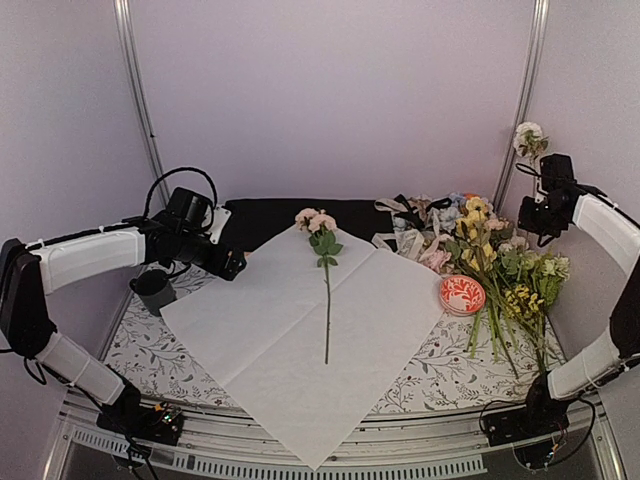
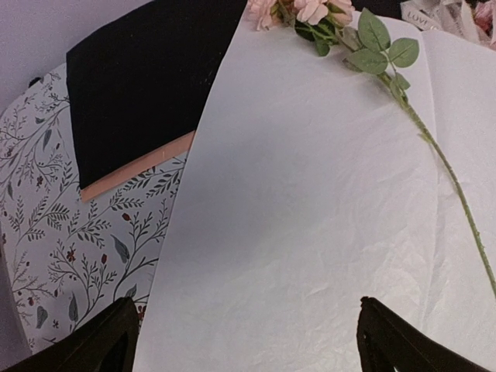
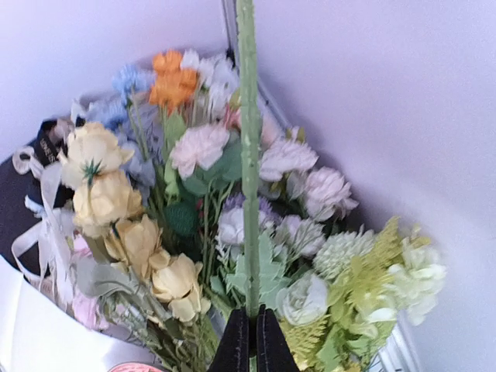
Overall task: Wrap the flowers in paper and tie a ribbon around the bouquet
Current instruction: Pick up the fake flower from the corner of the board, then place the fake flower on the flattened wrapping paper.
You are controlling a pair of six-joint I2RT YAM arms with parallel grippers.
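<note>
Well right of the paper (image 1: 300,330), the right claw (image 3: 249,341) pinched a flower (image 1: 527,133) low on its thin, likely light, bendy stem; the left claw (image 2: 246,310) gaped over the paper's left edge.

The top external camera sits above and behind the arm bases and looks forward and down, taking in the whole table (image 1: 150,340) and the back wall from some way off. The left wrist camera hangs low over the white paper (image 2: 310,232), facing across it toward the black sheet (image 2: 139,93), with the left gripper (image 2: 248,345) spread wide at the bottom edge. It shares the pink-flowered stem (image 2: 434,147) with the top view. The right wrist camera, high by the right wall, looks steeply down along the green stem (image 3: 248,155) pinched in the right gripper (image 3: 249,341) onto the heap of flowers (image 3: 194,147), which the top view shows at the table's right rear.
</note>
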